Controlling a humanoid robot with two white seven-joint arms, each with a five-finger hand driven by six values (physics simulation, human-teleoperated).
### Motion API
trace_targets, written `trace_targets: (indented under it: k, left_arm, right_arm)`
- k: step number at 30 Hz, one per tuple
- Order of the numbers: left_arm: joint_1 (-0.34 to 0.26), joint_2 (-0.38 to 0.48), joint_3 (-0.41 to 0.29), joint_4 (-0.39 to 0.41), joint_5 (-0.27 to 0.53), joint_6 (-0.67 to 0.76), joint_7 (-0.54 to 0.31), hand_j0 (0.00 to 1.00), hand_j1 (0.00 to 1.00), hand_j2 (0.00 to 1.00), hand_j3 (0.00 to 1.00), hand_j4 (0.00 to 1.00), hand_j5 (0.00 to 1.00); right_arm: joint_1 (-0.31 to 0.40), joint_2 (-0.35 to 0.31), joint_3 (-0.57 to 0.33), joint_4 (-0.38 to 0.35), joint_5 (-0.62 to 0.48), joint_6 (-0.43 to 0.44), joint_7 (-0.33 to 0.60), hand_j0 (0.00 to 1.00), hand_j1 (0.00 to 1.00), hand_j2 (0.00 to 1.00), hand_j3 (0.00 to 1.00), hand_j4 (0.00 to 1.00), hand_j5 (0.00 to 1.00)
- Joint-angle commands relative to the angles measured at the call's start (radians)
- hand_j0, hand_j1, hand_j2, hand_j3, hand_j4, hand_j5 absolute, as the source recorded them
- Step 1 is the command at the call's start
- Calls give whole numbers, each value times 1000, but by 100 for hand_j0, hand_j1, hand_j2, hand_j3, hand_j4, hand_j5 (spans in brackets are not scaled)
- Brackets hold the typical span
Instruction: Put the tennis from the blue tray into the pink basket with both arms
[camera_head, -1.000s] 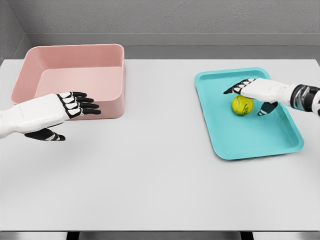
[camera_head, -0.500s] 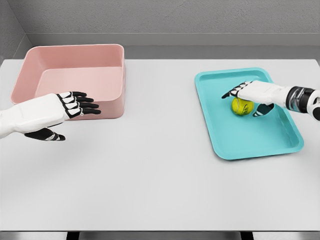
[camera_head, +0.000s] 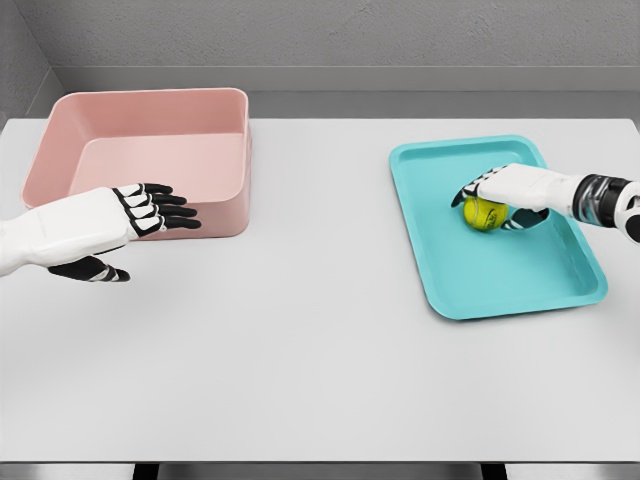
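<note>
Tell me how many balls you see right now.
1. The ball sits in the blue tray, under the right hand. None shows in the pink basket.

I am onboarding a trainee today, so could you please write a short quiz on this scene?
1. True or false: the tennis ball lies in the pink basket.
2. Which hand is over the ball? A) left hand B) right hand
3. Fill in: the ball sits on the ____ tray.

Key: 1 false, it is on the tray; 2 B, its fingers curl around the ball; 3 blue.
</note>
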Motion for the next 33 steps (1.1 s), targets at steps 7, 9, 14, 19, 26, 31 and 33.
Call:
trace_targets:
  k: [7,9,14,19,26,31,33]
  left_arm:
    - [0,0,0,0,7,1,0,100,100,100,100,100,100]
    - [-2,0,0,0,7,1,0,100,100,100,100,100,100]
    - [-9,8,7,0,8,1,-1,100,100,100,100,100,100]
    - [-9,12,14,0,8,1,-1,100,100,100,100,100,100]
    - [-18,49,14,-2,13,1,-1,100,100,100,100,100,100]
    - [-18,49,14,-2,13,1,-1,100,100,100,100,100,100]
    - [-18,49,14,-2,13,1,-1,100,100,100,100,100,100]
  right_arm:
    - [0,2,1,-1,-6,-6,2,67,67,67,67,67,67]
    - [-5,2,1,-1,-8,-6,2,67,67,67,67,67,67]
    - [-5,1,1,-6,-11,-12,2,64,64,64,64,64,64]
    - [-12,-4,1,-12,-16,-15,2,63,63,63,63,63,63]
    - [-26,-13,1,-51,-31,-15,2,61,61,61,61,61,61]
    - [-32,-16,1,-75,-33,-15,3,61,61,61,61,61,61]
    - [-32,-25,2,-95,-34,-15,3,61,61,61,61,61,61]
